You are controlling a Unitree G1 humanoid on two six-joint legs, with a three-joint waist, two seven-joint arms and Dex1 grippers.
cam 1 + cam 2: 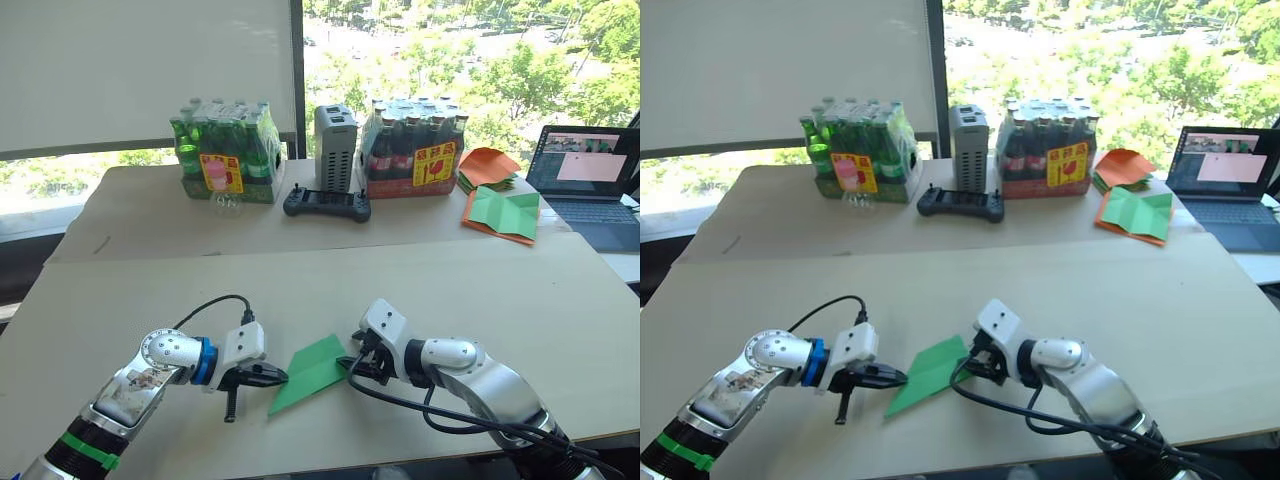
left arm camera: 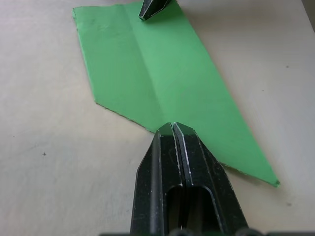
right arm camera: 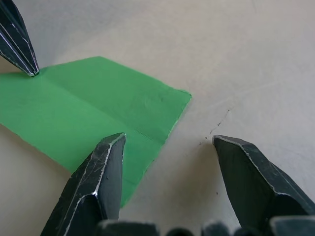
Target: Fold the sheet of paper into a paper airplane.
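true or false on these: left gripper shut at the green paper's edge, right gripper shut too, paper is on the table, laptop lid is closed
1. The left gripper is shut at the edge of the sheet of paper: true.
2. The right gripper is shut: false, its fingers are spread, one over the paper's corner.
3. The paper lies on the table: true.
4. The laptop lid is closed: false, it is open, screen lit.
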